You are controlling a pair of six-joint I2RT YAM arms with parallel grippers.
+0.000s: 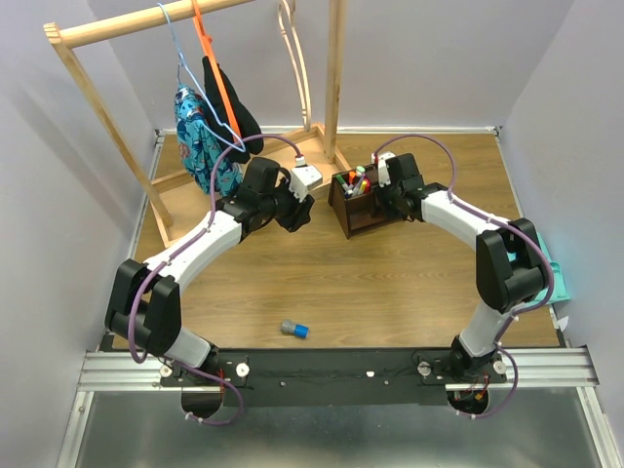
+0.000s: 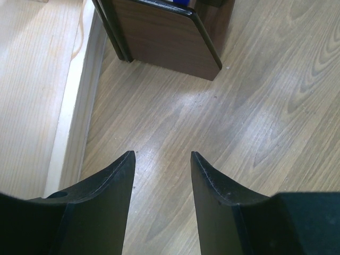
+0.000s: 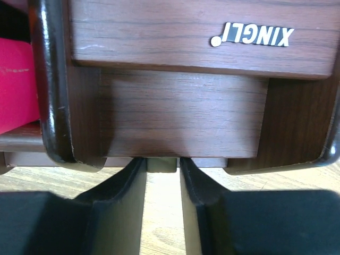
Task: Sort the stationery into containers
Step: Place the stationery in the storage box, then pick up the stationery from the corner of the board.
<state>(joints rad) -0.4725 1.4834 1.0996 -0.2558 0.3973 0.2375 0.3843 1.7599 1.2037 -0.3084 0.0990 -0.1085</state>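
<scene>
Jaws left and right both stand parted; grey-blue cylinder [image 1: 294, 330] lies crosswise, blue end pointing right.

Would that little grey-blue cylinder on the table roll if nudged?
Probably: the cylinder lies on its side on the smooth wooden table, so a sideways push likely rolls it. It looks small, so probably light and easily knocked.

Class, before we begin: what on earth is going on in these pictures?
Two robot arms are sorting stationery into a dark wooden organiser. The right tool is close against one face, low down, fingers parted. The left tool hangs open over the table beside it, empty. Markers already stand in the organiser; a grey-blue cylinder lies loose near the arm bases.
</scene>
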